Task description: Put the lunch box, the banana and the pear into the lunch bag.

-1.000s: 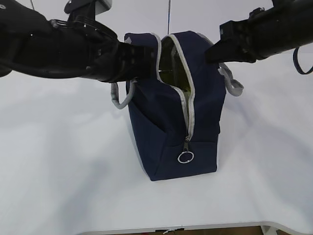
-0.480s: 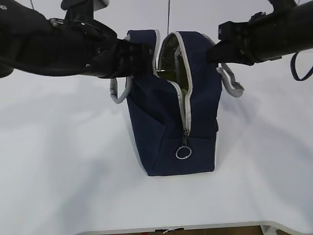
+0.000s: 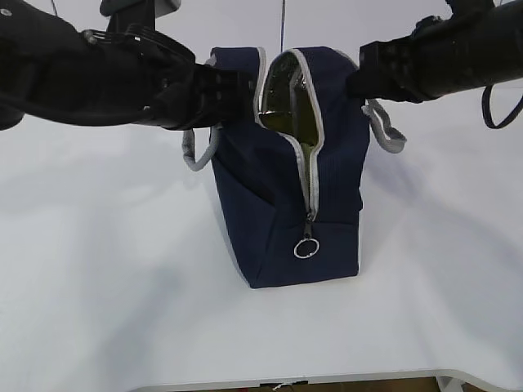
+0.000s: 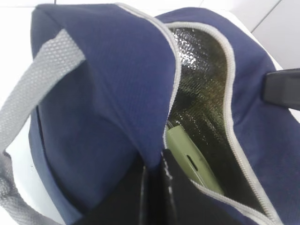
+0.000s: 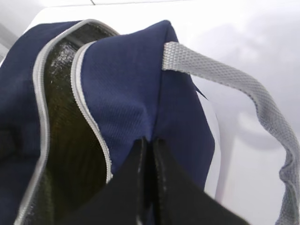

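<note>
A: What is at the left?
B: Bare table (image 3: 98, 286), then the left gripper (image 3: 242, 84) clamped on the bag's (image 3: 270, 212) left rim.

A: And the bag?
B: Mid-table, upright, unzipped; the box (image 4: 190, 161) stands inside against foil. The right gripper (image 3: 353, 82) pinches the right rim. More bare table beyond.

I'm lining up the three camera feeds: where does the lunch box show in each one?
Exterior view: not made out; the lunch bag stands mid-table, its opening dark.
Left wrist view: the lunch box shows lower centre, a pale green edge inside the bag against the foil lining.
Right wrist view: not in it.
Shared landmark: the grey zipper trim around the opening.
</note>
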